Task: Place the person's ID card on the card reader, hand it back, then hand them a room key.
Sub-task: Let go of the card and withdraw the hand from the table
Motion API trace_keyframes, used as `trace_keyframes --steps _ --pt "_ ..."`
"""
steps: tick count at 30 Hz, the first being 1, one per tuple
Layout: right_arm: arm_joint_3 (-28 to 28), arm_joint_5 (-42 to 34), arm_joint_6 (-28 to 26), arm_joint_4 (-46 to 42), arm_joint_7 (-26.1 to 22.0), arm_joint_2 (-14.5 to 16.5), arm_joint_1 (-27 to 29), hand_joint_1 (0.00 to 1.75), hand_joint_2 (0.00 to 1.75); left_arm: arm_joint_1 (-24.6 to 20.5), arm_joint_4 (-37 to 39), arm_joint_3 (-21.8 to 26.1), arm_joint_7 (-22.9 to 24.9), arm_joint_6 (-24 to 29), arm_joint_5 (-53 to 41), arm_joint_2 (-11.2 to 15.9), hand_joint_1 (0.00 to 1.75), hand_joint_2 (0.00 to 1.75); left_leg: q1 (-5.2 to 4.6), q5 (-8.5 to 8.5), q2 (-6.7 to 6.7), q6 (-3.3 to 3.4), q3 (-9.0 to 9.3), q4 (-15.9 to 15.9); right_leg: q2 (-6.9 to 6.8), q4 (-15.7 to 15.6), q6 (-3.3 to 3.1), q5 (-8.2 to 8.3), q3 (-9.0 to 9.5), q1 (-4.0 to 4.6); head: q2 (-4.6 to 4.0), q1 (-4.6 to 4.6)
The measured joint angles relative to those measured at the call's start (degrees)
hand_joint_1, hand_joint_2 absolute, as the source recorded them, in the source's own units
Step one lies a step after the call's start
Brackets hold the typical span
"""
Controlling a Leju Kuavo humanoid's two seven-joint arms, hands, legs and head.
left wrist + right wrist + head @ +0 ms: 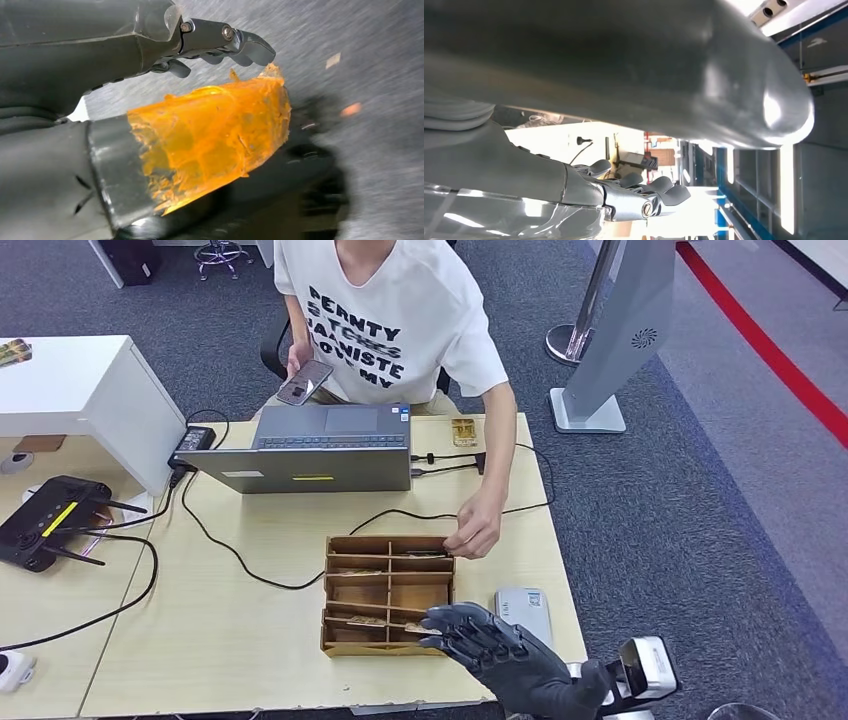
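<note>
In the head view my right hand (487,644) hovers with fingers spread over the near right corner of a wooden divided box (387,592), holding nothing. Flat cards (366,621) lie in its slots. The grey card reader (524,608) lies on the table just right of the box, beside my hand. The person's hand (474,530) touches the box's far right corner. A small gold card (463,430) lies near the laptop. My right hand's fingers (649,192) show nothing in them. My left hand (150,100) hangs over grey floor, holding nothing, its thumb (215,140) coated orange.
A grey laptop (320,448) stands at the back of the table (230,640), with black cables (230,550) trailing across it. The person's other hand holds a phone (304,382). A black controller (50,520) lies at the left. The table's right edge is close to the reader.
</note>
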Motion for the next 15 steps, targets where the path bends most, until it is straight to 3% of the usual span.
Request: trace_keyframes --steps 15 --pt "1.51 -1.23 1.07 3.92 0.69 0.00 -4.19 0.00 0.00 0.85 0.08 0.00 6.40 -3.29 -2.76 0.28 0.00 0.00 -0.03 0.00 -0.02 0.00 -0.01 0.00 -0.05 0.00 0.00 0.00 0.00 0.01 0.00 -0.01"
